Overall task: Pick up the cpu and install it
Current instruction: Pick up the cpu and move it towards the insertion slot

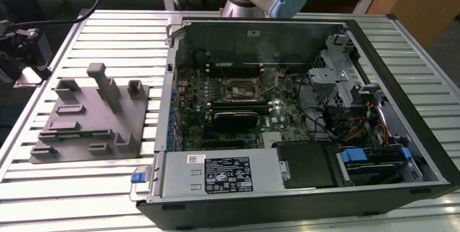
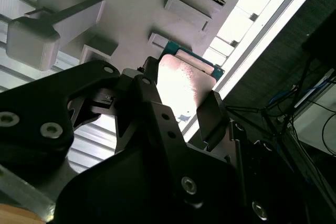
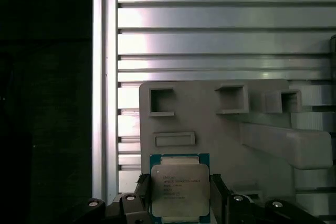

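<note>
I have the black gripper (image 3: 180,202) with its jaws closed narrow on the small square silvery, green-rimmed cpu (image 3: 180,187), over the grey moulded plastic fixture plate (image 1: 86,119) at the exterior view's left, beside the open black computer case (image 1: 287,213).

The exterior view has soft, even light from above. The worktop (image 1: 107,33) shines pale, while the inside of the case (image 1: 237,97) sits in shade. In the second wrist view my pincer (image 2: 181,86) is a black, backlit mass. The cpu (image 2: 185,80) between its tips glares to plain white, and the worktop beyond burns out in a bright strip. In the first wrist view one side is near black, the worktop carries bright bands, and the grey block (image 3: 210,124) throws soft shadows.
</note>
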Controlling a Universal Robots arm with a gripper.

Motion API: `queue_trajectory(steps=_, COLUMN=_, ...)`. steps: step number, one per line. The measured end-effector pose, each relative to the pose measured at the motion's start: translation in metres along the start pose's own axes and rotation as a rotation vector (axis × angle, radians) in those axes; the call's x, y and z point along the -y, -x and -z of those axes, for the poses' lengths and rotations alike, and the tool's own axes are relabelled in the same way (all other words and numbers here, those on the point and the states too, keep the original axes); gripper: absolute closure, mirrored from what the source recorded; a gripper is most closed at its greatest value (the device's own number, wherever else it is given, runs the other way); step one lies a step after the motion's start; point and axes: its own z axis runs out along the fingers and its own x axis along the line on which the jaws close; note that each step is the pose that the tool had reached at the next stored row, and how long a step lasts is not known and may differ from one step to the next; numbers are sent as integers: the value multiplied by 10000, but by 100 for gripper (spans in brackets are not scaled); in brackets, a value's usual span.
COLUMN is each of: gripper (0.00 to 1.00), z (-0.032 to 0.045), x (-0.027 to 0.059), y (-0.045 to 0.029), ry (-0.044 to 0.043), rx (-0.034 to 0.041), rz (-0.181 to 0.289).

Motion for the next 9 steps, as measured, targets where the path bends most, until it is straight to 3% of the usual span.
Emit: queue_trajectory(steps=9, gripper=46, z=65, x=-4, y=1, ry=0, rx=1, rz=0)
